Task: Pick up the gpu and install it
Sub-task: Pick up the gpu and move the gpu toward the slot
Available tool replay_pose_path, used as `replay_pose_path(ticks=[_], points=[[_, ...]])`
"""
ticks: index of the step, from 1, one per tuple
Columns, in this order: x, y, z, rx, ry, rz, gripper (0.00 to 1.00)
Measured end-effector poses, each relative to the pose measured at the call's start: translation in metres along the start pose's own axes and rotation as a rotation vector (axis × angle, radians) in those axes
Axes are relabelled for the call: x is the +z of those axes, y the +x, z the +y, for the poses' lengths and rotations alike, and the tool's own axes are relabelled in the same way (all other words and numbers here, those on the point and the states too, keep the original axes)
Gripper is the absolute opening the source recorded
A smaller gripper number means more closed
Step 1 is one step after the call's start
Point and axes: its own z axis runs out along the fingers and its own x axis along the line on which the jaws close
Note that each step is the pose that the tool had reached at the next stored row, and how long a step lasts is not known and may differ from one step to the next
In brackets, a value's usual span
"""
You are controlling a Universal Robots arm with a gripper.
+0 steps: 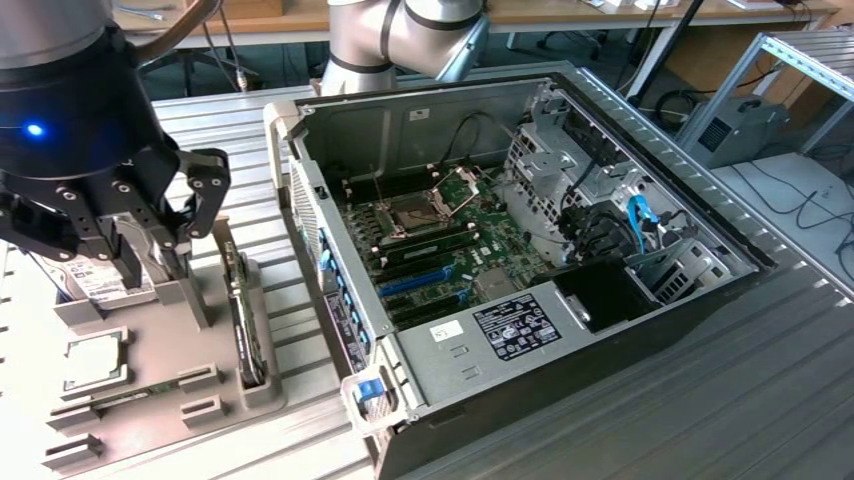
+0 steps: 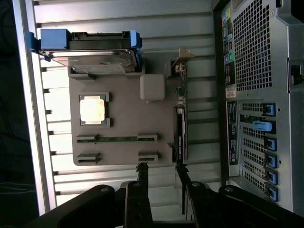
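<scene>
The gpu [image 2: 181, 135] is black with a silvery bracket [image 2: 182, 59], the tray [image 2: 126, 102] grey, the motherboard [image 1: 454, 250] green.

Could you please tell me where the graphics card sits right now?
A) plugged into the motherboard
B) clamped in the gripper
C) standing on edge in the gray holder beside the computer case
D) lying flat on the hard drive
C: the graphics card stands on edge in a slot of the gray holder, outside the computer case, while the gripper is open with nothing between its fingers.
</scene>
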Motion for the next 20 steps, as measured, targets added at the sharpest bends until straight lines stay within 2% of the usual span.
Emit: replay_pose_path(ticks=[20], points=[[0.0038,-0.0035,0.0003,0.000,0.0000,0.0000,0.36]])
